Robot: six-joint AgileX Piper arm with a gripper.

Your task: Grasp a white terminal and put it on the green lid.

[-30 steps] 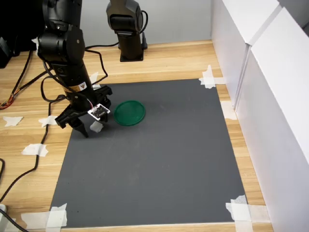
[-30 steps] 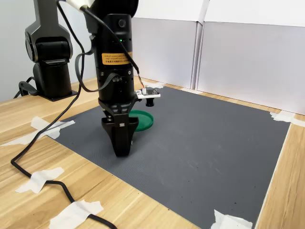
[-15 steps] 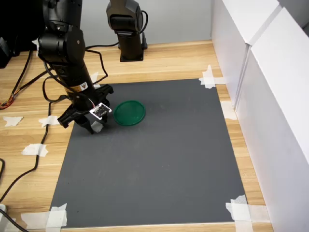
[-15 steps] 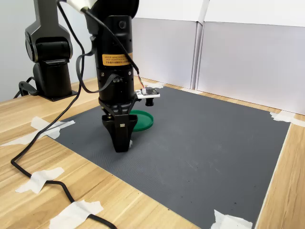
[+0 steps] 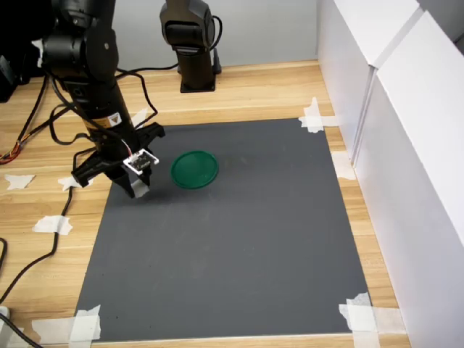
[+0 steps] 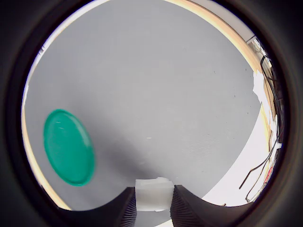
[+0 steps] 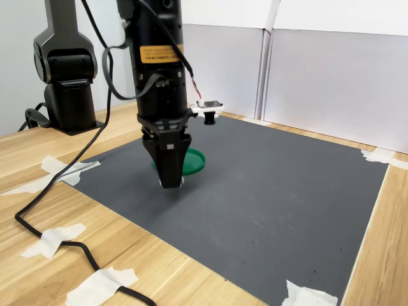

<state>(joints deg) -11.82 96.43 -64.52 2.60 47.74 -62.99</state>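
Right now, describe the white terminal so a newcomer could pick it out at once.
Start at the dark grey mat taped to the wooden table, then find the black arm over its edge on the first exterior view's left. At the arm's tip, the claw pinches the white terminal, a small blocky white piece lifted off the mat. Unlike the flat green lid and tape scraps nearby, it sits between the fingers.

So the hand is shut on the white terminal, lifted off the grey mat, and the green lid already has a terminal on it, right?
Not quite: the green lid is bare, as the wrist view shows. The rest holds. The hand is shut on the white terminal, and the second exterior view shows it raised above the grey mat.
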